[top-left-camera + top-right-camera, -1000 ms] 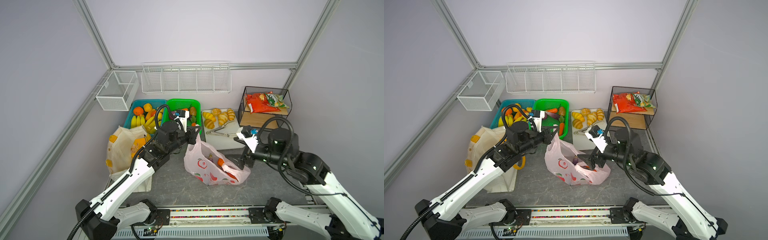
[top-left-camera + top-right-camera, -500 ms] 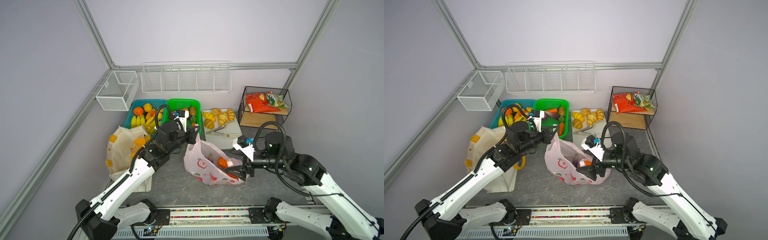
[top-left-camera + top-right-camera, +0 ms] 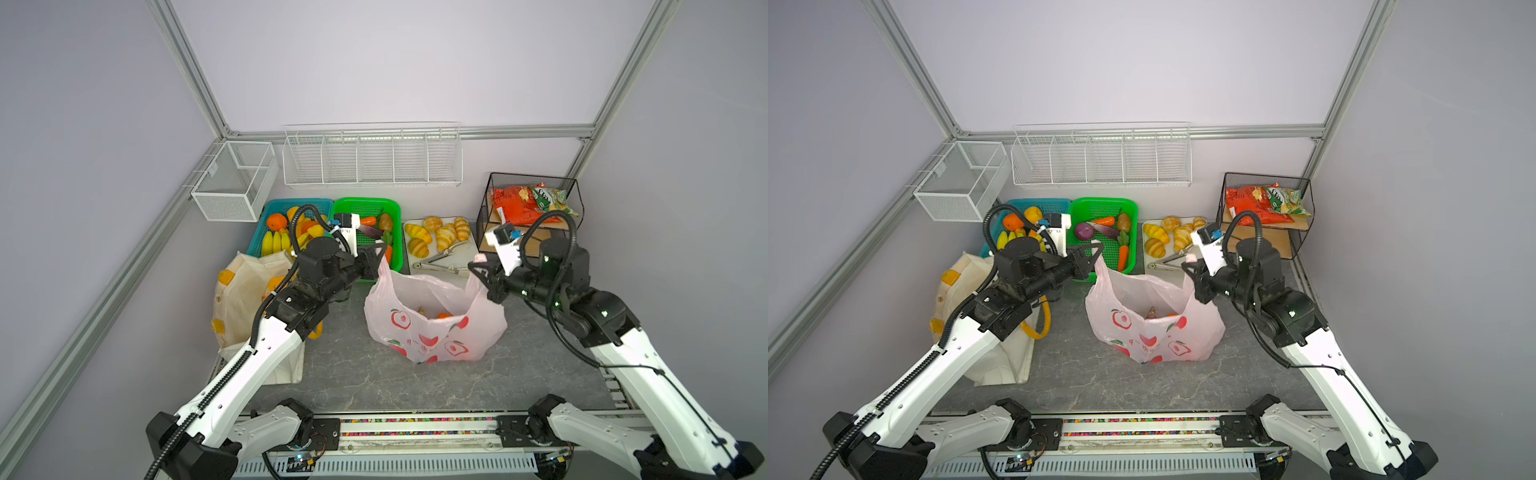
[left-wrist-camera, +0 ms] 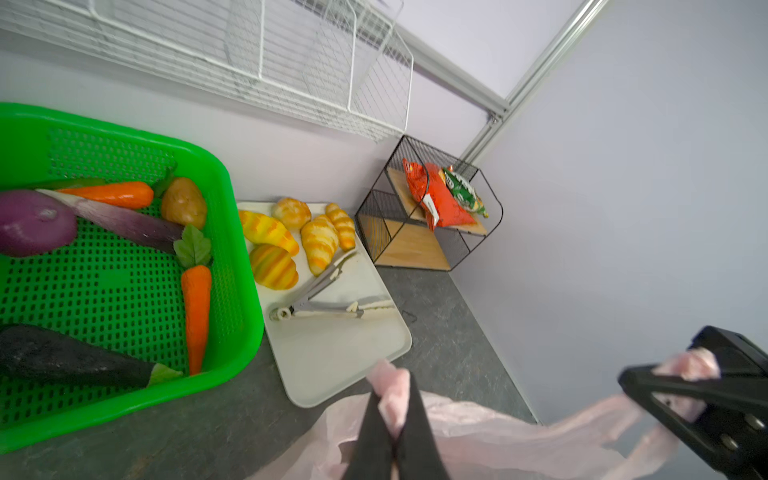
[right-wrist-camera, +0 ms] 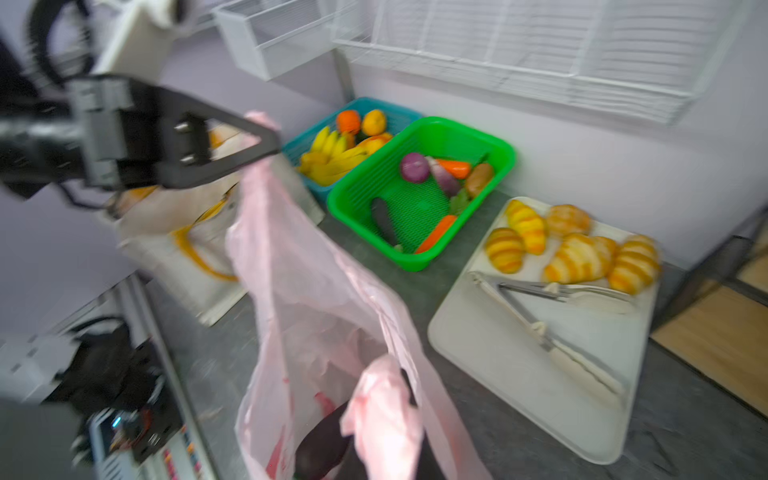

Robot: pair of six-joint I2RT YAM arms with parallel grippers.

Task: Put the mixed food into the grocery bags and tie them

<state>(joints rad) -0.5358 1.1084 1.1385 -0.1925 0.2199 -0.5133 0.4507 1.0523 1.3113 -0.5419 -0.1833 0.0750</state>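
Note:
The pink grocery bag (image 3: 432,332) (image 3: 1154,332) stands mid-table, its mouth stretched between both grippers. My left gripper (image 3: 380,259) (image 4: 392,399) is shut on the bag's left handle. My right gripper (image 3: 478,266) (image 5: 386,411) is shut on the right handle, its jaws mostly hidden by bunched plastic. Inside the bag lie a dark eggplant (image 5: 320,444) and an orange item (image 3: 444,316). The cream tote (image 3: 245,291) slumps at the left. A purple onion (image 3: 1084,230), carrots and another eggplant (image 4: 70,359) sit in the green basket (image 3: 395,232). Snack packets (image 3: 523,203) lie on the black wire rack.
A blue basket (image 3: 272,205) of bananas and oranges stands at the back left. A white tray (image 3: 457,259) holds croissants and metal tongs. The black wire rack (image 3: 484,216) stands at the back right. White wire baskets (image 3: 372,160) hang on the back wall.
My right gripper closed on the bag's right handle and pulled it toward the back of the table, spreading the mouth. The left gripper kept its hold and moved slightly left.

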